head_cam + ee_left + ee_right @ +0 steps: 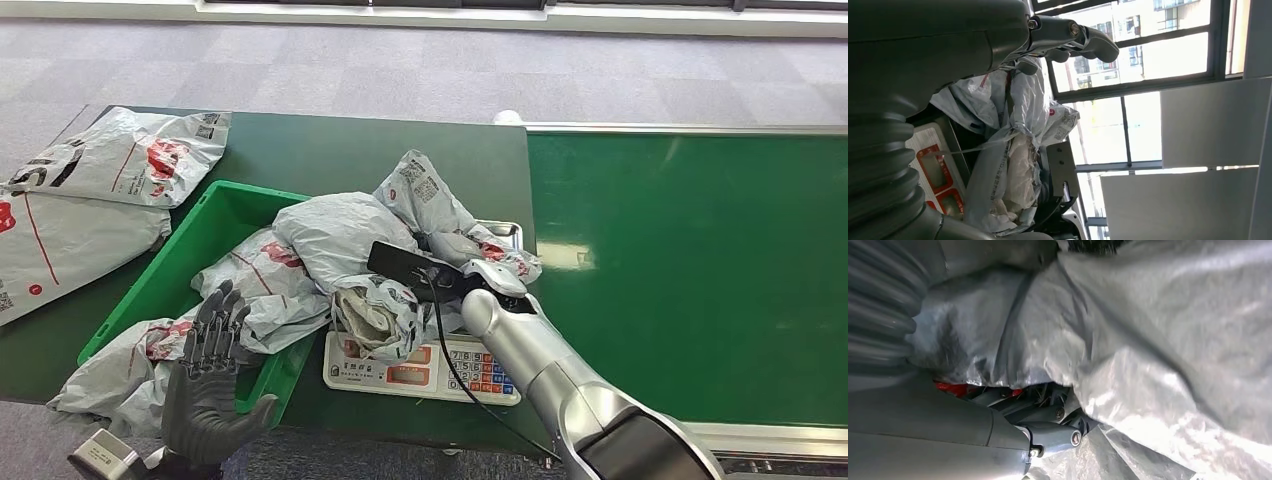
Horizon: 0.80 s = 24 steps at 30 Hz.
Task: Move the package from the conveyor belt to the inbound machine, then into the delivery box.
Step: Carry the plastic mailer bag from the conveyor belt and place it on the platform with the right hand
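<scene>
Resting crumpled on the scale (420,372), partly over its display and tray, a grey package (375,312) is seen beside the green box (215,225), which is already heaped with similar bags (265,275). The right hand (452,250) is buried in the plastic at the package's upper folds; in the right wrist view its fingers (1048,412) are curled into the film, so a hold on the package is judged likely, though the grip itself is partly hidden. The left hand (205,385) is held up at the near edge of the box, fingers apart, nothing in it. Two more bags (130,155) lie flat on the dark table (300,150), and the green belt (690,260) runs to the right. The package is judged light, limp and slippery: it will sag and shift rather than keep its shape, so a bunched handful of film near the bulky middle is to be preferred over a loose corner, which could slide free on the way to the box
</scene>
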Available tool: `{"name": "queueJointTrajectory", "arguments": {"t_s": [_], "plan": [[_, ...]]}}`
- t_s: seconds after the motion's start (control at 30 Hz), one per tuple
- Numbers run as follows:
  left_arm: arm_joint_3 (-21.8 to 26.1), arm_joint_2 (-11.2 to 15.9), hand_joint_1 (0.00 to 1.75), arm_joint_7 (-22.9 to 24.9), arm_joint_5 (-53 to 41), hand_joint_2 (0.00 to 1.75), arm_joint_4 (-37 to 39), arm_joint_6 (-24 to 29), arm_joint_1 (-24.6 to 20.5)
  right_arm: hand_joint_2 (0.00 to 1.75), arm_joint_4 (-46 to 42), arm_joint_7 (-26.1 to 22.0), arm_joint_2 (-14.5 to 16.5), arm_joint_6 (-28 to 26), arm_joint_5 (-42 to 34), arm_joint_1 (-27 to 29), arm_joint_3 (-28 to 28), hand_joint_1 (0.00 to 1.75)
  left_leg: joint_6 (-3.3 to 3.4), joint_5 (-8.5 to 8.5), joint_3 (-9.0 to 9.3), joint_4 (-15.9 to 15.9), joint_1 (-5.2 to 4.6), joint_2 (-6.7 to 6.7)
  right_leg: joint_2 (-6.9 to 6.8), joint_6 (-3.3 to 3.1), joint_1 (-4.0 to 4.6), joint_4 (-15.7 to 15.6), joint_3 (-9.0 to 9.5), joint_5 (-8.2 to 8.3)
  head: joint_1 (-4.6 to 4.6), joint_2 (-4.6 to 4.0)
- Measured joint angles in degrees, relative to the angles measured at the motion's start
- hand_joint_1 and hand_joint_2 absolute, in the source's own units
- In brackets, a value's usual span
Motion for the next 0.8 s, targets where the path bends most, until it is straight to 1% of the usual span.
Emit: {"name": "queueJointTrajectory", "arguments": {"t_s": [0.13, 0.2, 0.3, 0.37, 0.47, 0.57, 0.67, 0.73, 0.8], "plan": [[0.2, -0.2, 0.00, -0.1, 0.0, 1.75, 0.0, 0.0, 0.0, 1.75, 0.9, -0.1, 0.3, -0.1, 0.0, -0.5, 0.0, 0.00, -0.02, 0.02, 0.02, 0.0, 0.00, 0.00, 0.01, -0.01, 0.00, 0.0, 0.01, 0.01, 0.00, 0.00], [0.4, -0.3, 0.00, -0.2, -0.5, 1.75, 0.0, 0.2, 0.0, 1.75, 1.1, -1.2, 0.4, -1.1, -0.2, -0.5, 0.1, 0.00, -0.02, 0.02, 0.02, 0.0, 0.00, 0.01, 0.01, -0.01, 0.00, 0.0, 0.01, 0.01, 0.00, 0.00], [0.7, -0.7, 0.00, -0.1, -2.0, 1.75, -0.5, 1.2, 0.0, 1.75, -0.1, -6.3, 0.4, -4.1, -3.1, 0.5, 0.0, 0.00, -0.03, 0.02, 0.00, 0.0, 0.00, 0.01, 0.01, -0.01, 0.00, 0.0, -0.03, 0.02, 0.00, 0.00], [0.9, -1.1, 0.00, 0.4, -3.8, 1.75, -1.5, 2.7, -0.3, 1.75, -3.4, -10.8, 0.4, -5.9, -6.9, 2.3, -0.6, 0.00, -0.03, 0.02, -0.03, 0.0, 0.00, 0.01, 0.01, -0.01, 0.00, 0.0, -0.07, 0.02, -0.01, 0.00], [0.8, -1.5, 0.00, 2.0, -8.3, 1.75, -3.4, 6.6, -1.8, 1.75, -14.1, -15.5, 0.5, -9.7, -13.0, 7.3, -2.6, 0.00, -0.03, 0.03, -0.10, 0.0, 0.01, -0.08, -0.10, -0.01, 0.01, 0.0, -0.13, 0.01, -0.01, 0.00], [0.4, -1.3, 0.00, 3.9, -13.5, 1.75, -4.7, 10.5, -4.5, 1.75, -28.4, -16.9, -0.1, -15.9, -16.2, 14.0, -5.3, 0.00, -0.02, 0.02, -0.17, 0.0, 0.01, -0.17, -0.19, -0.02, 0.00, 0.0, -0.18, -0.01, 0.00, 0.00], [-1.1, -0.5, 0.00, 7.3, -18.9, 1.75, -4.9, 12.8, -7.8, 1.75, -41.4, -15.4, -1.9, -20.7, -15.8, 20.7, -7.7, 0.00, 0.01, 0.00, -0.21, 0.0, 0.00, -0.17, -0.20, 0.01, -0.05, 0.0, -0.24, -0.04, 0.00, 0.00], [-2.7, 0.2, 0.00, 10.8, -23.7, 1.75, -4.8, 14.5, -10.7, 1.75, -48.7, -13.6, -3.2, -22.9, -15.2, 25.1, -9.8, 0.00, 0.04, -0.02, -0.25, 0.0, 0.00, -0.20, -0.26, 0.04, -0.10, 0.0, -0.26, -0.04, 0.00, 0.00], [-4.9, 0.8, 0.00, 14.7, -29.0, 1.75, -4.4, 16.2, -13.8, 1.75, -54.8, -13.3, -4.2, -24.6, -15.9, 29.5, -12.4, 0.00, 0.08, -0.04, -0.26, 0.1, -0.02, -0.21, -0.29, 0.09, -0.14, 0.0, -0.26, -0.02, 0.00, 0.00]]}}
